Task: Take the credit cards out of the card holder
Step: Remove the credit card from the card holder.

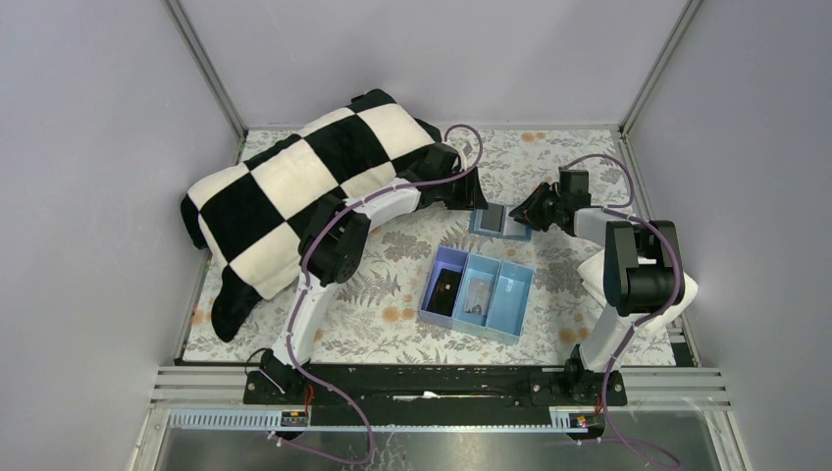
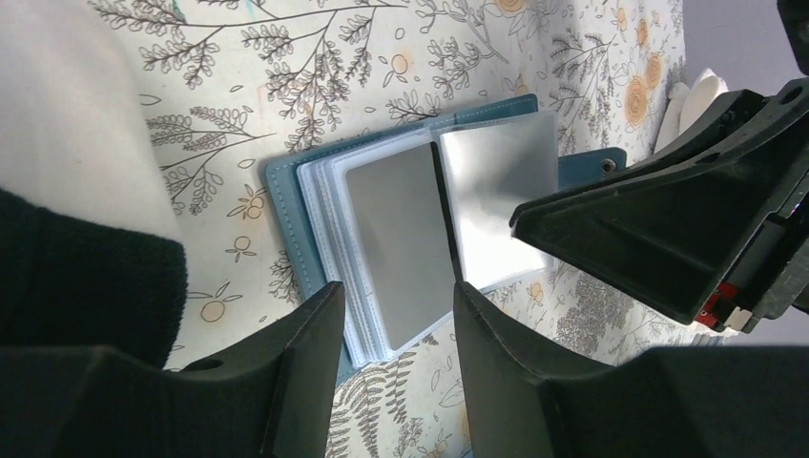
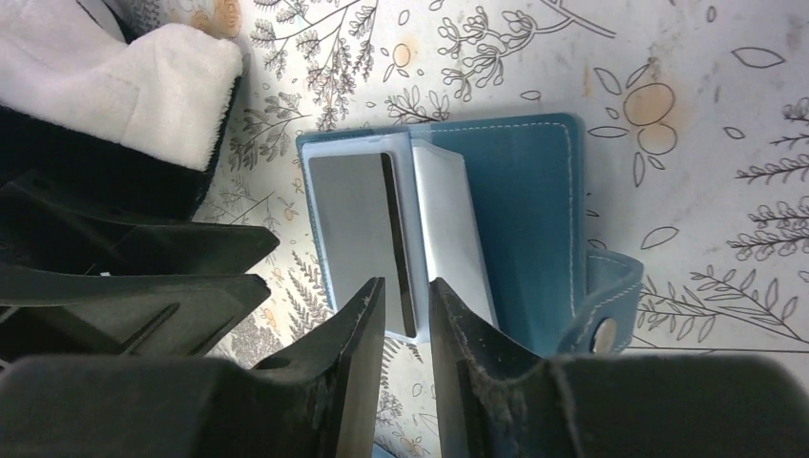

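The blue-teal card holder (image 1: 500,221) lies open on the floral cloth at the far middle. In the left wrist view its clear sleeves (image 2: 329,239) hold a grey credit card (image 2: 396,239) beside a brighter one (image 2: 496,181). My left gripper (image 2: 396,310) is open and empty at the holder's left edge. In the right wrist view the holder (image 3: 525,219) shows a grey card (image 3: 348,219) and a clear leaf edge (image 3: 393,239) standing up. My right gripper (image 3: 407,291) is narrowly open, its jaws either side of that edge with gaps showing.
A light-blue three-compartment tray (image 1: 478,292) with small items sits in front of the holder. A black-and-white checked blanket (image 1: 304,186) covers the far left, close to the left arm. A white cloth (image 1: 687,285) lies by the right arm. The holder's snap strap (image 3: 611,305) sticks out.
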`<state>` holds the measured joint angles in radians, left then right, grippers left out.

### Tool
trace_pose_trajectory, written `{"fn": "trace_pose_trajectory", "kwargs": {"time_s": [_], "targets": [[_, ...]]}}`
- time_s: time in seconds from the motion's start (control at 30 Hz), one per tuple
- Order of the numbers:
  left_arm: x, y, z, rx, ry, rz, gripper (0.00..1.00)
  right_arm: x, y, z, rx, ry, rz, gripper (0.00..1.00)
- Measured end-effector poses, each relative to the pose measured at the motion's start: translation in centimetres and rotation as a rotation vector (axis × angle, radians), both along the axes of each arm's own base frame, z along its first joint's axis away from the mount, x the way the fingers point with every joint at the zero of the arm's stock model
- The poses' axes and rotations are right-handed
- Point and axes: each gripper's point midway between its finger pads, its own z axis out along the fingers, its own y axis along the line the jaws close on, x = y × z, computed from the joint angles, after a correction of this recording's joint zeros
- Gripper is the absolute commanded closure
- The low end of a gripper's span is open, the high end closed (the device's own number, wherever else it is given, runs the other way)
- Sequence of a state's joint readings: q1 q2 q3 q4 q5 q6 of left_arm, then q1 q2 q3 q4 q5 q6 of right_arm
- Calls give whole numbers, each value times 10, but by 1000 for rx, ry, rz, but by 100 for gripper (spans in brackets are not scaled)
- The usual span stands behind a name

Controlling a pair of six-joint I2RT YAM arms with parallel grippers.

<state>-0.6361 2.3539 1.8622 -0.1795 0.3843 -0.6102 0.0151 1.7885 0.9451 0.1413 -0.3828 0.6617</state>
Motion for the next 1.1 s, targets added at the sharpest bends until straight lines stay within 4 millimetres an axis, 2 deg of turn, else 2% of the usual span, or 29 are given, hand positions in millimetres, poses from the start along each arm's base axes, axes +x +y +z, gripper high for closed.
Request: {"fn": "trace_pose_trajectory", "kwargs": {"time_s": [0.23,0.47,0.7,0.83,1.1], "targets": [[-6,-9,3,-11,-9,-16,50,1,12,3,43,-16,34,69],[-10,-12,1,-7,-6,-23,52,-6,20,-20,63,48,60,69],[-10,-9,-12,14,5,-11,54,-2,23,-23,76,51,71,71],[-12,-6,-23,33,17,-9,58,-1,23,-24,80,50,68,73],[-11,-6,-29,33,24,-9,59,-1,24,-24,84,54,64,75]]}}
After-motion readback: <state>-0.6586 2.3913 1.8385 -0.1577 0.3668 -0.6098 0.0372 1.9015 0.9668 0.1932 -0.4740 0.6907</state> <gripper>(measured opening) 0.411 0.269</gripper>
